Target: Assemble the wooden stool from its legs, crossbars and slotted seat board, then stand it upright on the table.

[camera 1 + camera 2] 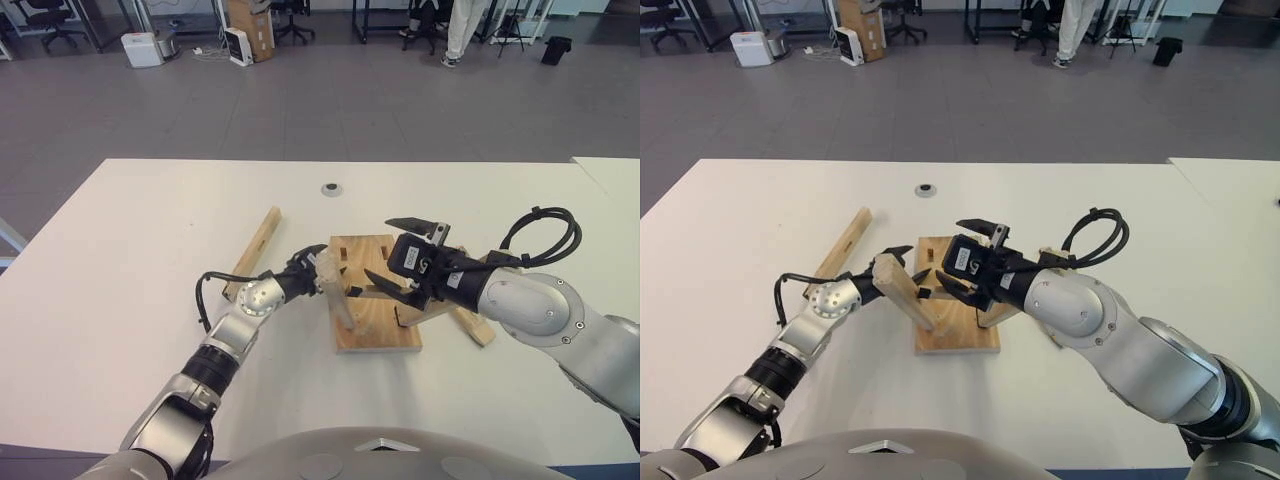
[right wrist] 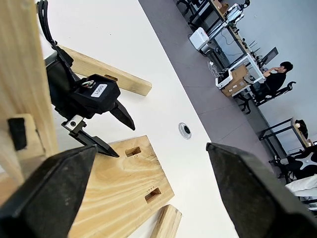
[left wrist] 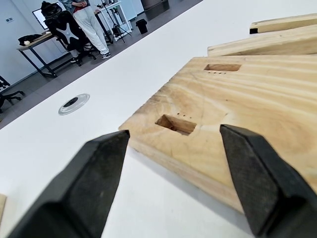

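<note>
The slotted seat board (image 1: 380, 330) lies flat at mid-table. On it rests a partial frame: a tilted leg (image 1: 337, 295) joined by a crossbar (image 1: 378, 293) to another wooden piece (image 1: 425, 312). My left gripper (image 1: 312, 262) is open, low at the board's left edge, beside the tilted leg's upper end. In the left wrist view nothing is between its fingers (image 3: 99, 173), and the board (image 3: 247, 109) with two slots lies just ahead. My right gripper (image 1: 398, 253) is open above the board, holding nothing.
A loose leg (image 1: 255, 250) lies on the table left of the board. More wooden pieces (image 1: 472, 325) lie at the board's right side. A round cable grommet (image 1: 331, 189) sits in the tabletop behind. The table's left part has free room.
</note>
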Action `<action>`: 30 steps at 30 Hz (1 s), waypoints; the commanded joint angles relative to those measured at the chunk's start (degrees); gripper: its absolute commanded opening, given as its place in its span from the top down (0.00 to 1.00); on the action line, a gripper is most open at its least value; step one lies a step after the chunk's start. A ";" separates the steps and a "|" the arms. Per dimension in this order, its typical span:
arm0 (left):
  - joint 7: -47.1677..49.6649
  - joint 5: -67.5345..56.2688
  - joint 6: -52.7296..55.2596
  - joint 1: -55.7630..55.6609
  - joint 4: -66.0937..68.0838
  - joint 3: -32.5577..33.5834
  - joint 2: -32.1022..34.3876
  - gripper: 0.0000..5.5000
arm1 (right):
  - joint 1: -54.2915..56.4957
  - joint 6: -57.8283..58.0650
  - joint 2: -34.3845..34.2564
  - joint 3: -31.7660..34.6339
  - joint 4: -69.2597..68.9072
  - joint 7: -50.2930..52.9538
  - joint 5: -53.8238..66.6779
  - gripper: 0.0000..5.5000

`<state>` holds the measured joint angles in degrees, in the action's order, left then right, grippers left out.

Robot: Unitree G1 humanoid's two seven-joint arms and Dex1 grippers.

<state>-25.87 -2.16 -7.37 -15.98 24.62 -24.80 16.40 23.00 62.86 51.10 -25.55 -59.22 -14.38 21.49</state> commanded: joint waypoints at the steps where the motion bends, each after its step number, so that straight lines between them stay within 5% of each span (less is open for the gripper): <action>1: -2.34 11.76 10.04 9.62 29.06 -8.86 1.76 0.39 | -1.39 -1.03 4.18 -16.87 4.74 -5.99 -6.76 0.25; 15: 2.72 13.76 1.72 4.51 46.07 -8.72 -3.35 0.39 | -3.73 -19.21 8.07 -28.44 16.97 -19.37 -28.42 0.25; 18: 3.65 13.70 0.60 3.91 48.03 -8.31 -3.35 0.39 | -2.08 -16.96 3.93 -18.52 14.90 -19.02 -22.83 0.25; 24: 3.21 13.80 -1.47 5.66 46.94 -9.04 -2.74 0.39 | 13.30 -4.14 -10.13 27.21 24.24 -22.41 7.45 0.25; 30: -2.80 11.43 -3.97 4.43 36.38 -6.89 7.60 0.39 | 5.78 2.99 -7.63 48.04 33.94 -27.46 24.62 0.25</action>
<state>-21.43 -2.13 -25.63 -26.71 50.59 -26.22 10.27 31.15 58.84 44.10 8.97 -31.42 -38.45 36.23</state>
